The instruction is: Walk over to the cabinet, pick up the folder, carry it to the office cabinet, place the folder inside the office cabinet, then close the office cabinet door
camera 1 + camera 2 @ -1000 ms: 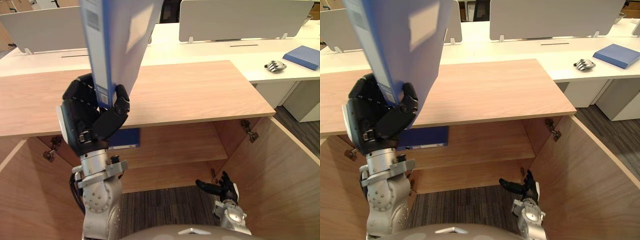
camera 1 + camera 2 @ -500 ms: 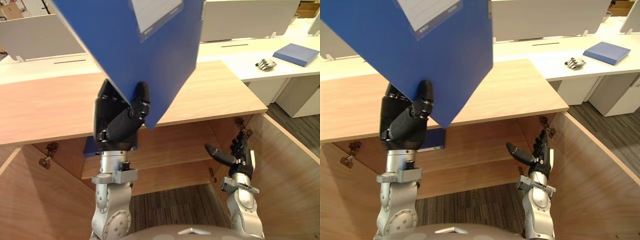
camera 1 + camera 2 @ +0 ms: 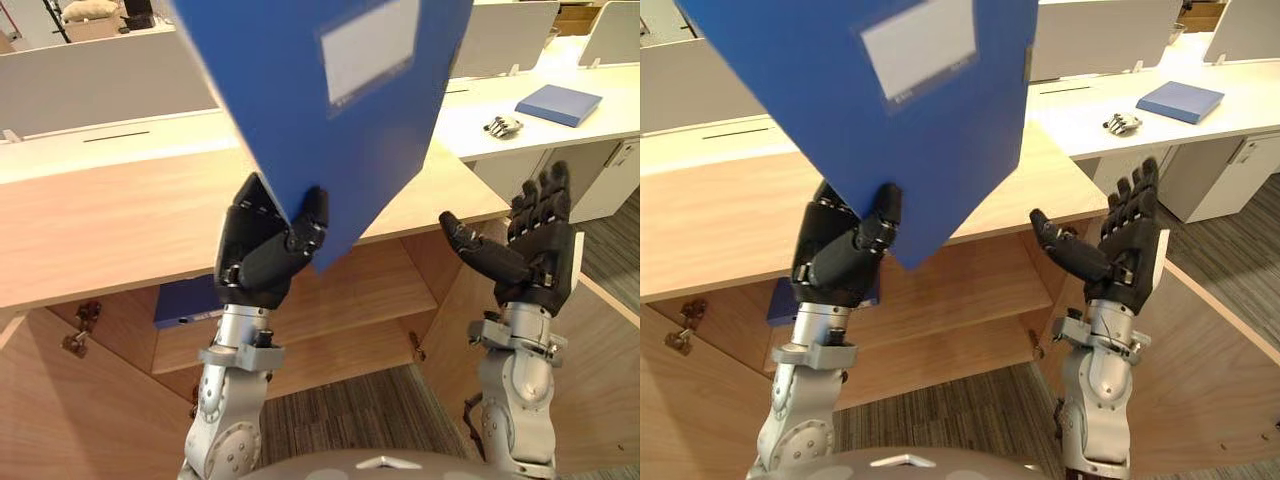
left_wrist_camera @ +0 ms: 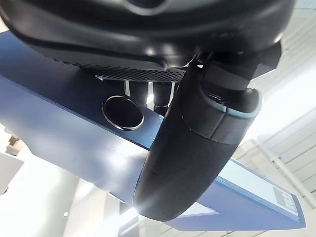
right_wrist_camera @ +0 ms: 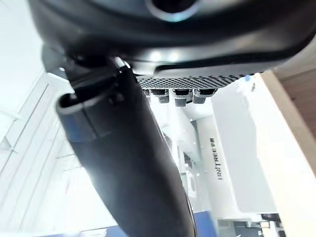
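Observation:
A large blue folder with a pale label is held up, tilted, above the wooden office cabinet. My left hand is shut on the folder's lower corner, thumb on the front face; the left wrist view shows that thumb pressed against the folder's spine beside its round finger hole. To the right of the folder my right hand is raised, palm toward it, fingers straight and open, a short gap away. Below, the cabinet stands with both doors swung open, and another blue folder lies on its shelf.
The cabinet's open right door stands close behind my right arm and the left door at lower left. White desks with grey dividers run behind. On the far right desk lie a blue folder and a small metal object.
My right hand has risen from down by the cabinet's shelf to chest height beside the folder. The folder has tilted and swung rightward in my left hand. The view has shifted slightly.

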